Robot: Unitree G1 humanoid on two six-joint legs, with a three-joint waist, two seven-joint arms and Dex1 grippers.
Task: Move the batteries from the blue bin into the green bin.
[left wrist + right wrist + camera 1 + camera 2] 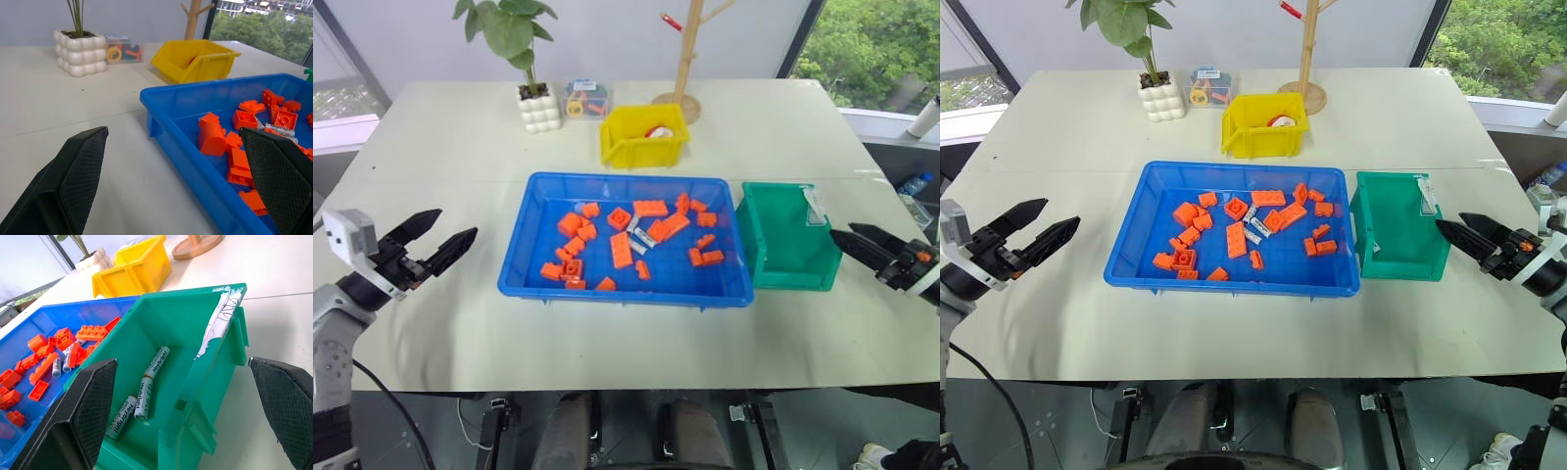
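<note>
Left eye view: left gripper [438, 245] was spread, empty, beside the blue bin [524, 250]. A few batteries [642, 238] lay among orange bricks [621, 249]; risk judged: a brick gets pinched instead. Green bin [781, 269] held three batteries [141, 396]. Right gripper [858, 243] was spread, empty, just beside it above the worktop [440, 147].

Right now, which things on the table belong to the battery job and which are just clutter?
Job:
- batteries, some among the bricks, three in the green bin
- blue bin
- green bin

Clutter:
- orange bricks
- yellow bin
- potted plant
- wooden stand
- clear box
</note>
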